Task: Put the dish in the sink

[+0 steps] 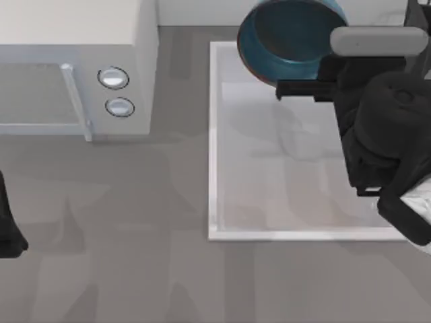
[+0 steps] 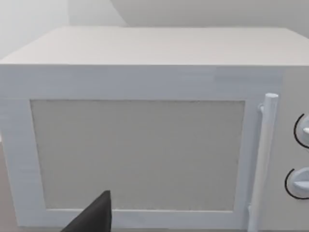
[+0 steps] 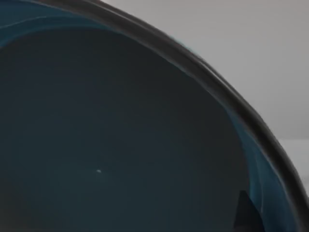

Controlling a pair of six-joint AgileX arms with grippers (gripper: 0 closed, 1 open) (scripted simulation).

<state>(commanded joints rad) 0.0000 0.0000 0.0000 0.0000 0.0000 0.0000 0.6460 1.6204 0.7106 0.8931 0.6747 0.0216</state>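
Grey tabletop [image 1: 135, 256] runs under everything, mottled with soft shadow patches, and a pale wall rises behind it at the far edge. On the top view's left stands a white microwave [image 1: 74, 64] with 2 round knobs [image 1: 113, 78] and a vertical door handle [image 1: 75, 101]. To the right lies the sink [image 1: 214, 148], a white rectangular basin with a raised rim and a pale glossy bottom.

From above, the dish [image 1: 289, 40] sits at the sink's far edge, its teal wall overhanging the basin's rim, partly behind the right gripper. The right gripper [image 1: 296, 89] reaches to the bowl's near rim from the right arm over the basin; it seems to grip the rim, but I cannot tell how wide the claw stands.

The right wrist view adds the dish's dark inside [image 3: 120, 145] and its dark curved rim against the grey wall. The left wrist view faces the microwave's door [image 2: 137, 154] head-on, with 1 dark fingertip of the left gripper [image 2: 94, 217] at the edge; how far that claw is open I cannot tell. The left arm [image 1: 8, 229] is parked at the table's left edge.
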